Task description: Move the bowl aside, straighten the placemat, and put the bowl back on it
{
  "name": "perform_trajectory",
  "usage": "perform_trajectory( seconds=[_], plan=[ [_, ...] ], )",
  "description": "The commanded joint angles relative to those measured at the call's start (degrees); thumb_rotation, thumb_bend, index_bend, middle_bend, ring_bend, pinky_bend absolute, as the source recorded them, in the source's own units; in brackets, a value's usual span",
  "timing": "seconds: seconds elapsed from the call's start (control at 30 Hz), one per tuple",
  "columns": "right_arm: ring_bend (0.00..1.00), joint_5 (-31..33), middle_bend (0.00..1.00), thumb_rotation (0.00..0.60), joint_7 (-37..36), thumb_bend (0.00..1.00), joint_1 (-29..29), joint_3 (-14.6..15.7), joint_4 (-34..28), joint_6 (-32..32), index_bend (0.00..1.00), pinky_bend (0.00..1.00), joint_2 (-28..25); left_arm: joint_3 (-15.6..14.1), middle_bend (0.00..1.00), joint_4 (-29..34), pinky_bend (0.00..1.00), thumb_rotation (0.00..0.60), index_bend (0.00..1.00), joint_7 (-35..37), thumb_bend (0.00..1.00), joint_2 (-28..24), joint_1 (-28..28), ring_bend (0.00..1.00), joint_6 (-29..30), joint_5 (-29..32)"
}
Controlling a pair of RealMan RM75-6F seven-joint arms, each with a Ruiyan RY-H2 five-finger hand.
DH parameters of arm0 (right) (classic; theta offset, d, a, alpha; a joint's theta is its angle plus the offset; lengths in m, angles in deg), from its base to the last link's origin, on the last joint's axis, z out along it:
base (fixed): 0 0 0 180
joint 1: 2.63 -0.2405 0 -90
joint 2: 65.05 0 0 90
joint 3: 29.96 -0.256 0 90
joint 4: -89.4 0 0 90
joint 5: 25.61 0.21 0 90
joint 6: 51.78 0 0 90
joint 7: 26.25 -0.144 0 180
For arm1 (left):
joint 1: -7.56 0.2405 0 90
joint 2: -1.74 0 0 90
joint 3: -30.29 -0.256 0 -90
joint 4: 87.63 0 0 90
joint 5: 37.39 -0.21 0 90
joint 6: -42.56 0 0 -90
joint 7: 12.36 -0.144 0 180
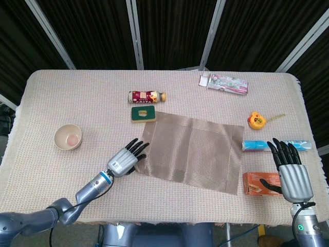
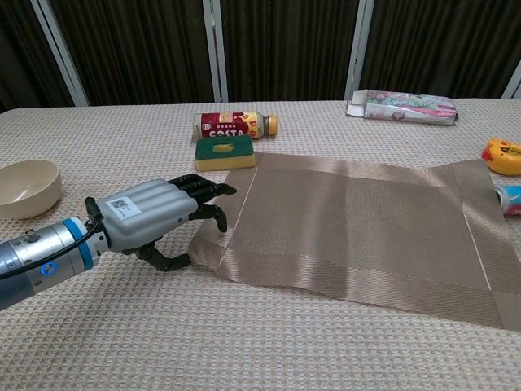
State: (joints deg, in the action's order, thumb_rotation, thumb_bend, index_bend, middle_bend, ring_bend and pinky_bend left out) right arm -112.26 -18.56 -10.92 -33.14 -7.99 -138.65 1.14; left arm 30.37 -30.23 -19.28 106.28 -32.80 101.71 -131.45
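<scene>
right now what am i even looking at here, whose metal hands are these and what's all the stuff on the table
These are two views from one robot's own cameras: the head looks down, the chest looks across the table. It has two arms with humanlike hands. Its left hand has its fingers at the near left edge of the brown placemat. Its right hand hovers open, holding nothing. The bowl sits aside on the left. Also there: a bottle, green sponge, tape measure, orange box and packets.

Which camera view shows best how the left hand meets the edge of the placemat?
The chest view: the left hand is large there, fingertips at the placemat corner. The head view shows the same contact from above, smaller.
</scene>
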Motion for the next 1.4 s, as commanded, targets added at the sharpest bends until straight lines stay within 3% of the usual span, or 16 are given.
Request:
perform_trajectory(
  seconds=[0.03, 0.27, 0.43, 0.83, 1.4],
  plan=[
    [0.0, 0.09, 0.0, 0.6, -0.11, 0.0, 0.06, -0.18, -0.04, 0.03, 0.0, 0.0, -0.13, 0.18, 0.0, -0.05, 0.0, 0.6, 0.3, -0.49, 0.46, 0.39, -0.23, 0.0, -0.21, 0.3],
    [0.0, 0.0, 0.0, 0.6, -0.26, 0.0, 0.2, -0.32, -0.16, 0.2, 0.0, 0.0, -0.35, 0.36, 0.0, 0.51, 0.0, 0.6, 0.37, -1.15, 0.46, 0.88, -0.62, 0.0, -0.55, 0.77],
    [0.0, -0.32, 0.0, 0.6, -0.54, 0.0, 0.28, -0.44, -0.23, 0.25, 0.0, 0.0, -0.51, 0.48, 0.0, 0.79, 0.0, 0.6, 0.55, -1.39, 0.46, 1.25, -0.76, 0.0, -0.75, 1.32],
    [0.0, -1.24, 0.0, 0.6, -0.67, 0.0, 0.65, -0.42, -0.33, 0.02, 0.0, 0.0, -0.64, -0.05, 0.0, 5.82, 0.0, 0.6, 0.62, -0.8, 0.53, -1.06, -0.28, 0.0, 1.22, 0.96],
    [0.0, -2.58, 0.0, 0.6, 1.01, 0.0, 1.36, -0.05, -1.02, -0.58, 0.0, 0.0, -0.15, -8.16, 0.0, 21.51, 0.0, 0.6, 0.67, -1.51, 0.53, -12.01, 1.68, 0.0, 5.83, -7.22]
  ],
)
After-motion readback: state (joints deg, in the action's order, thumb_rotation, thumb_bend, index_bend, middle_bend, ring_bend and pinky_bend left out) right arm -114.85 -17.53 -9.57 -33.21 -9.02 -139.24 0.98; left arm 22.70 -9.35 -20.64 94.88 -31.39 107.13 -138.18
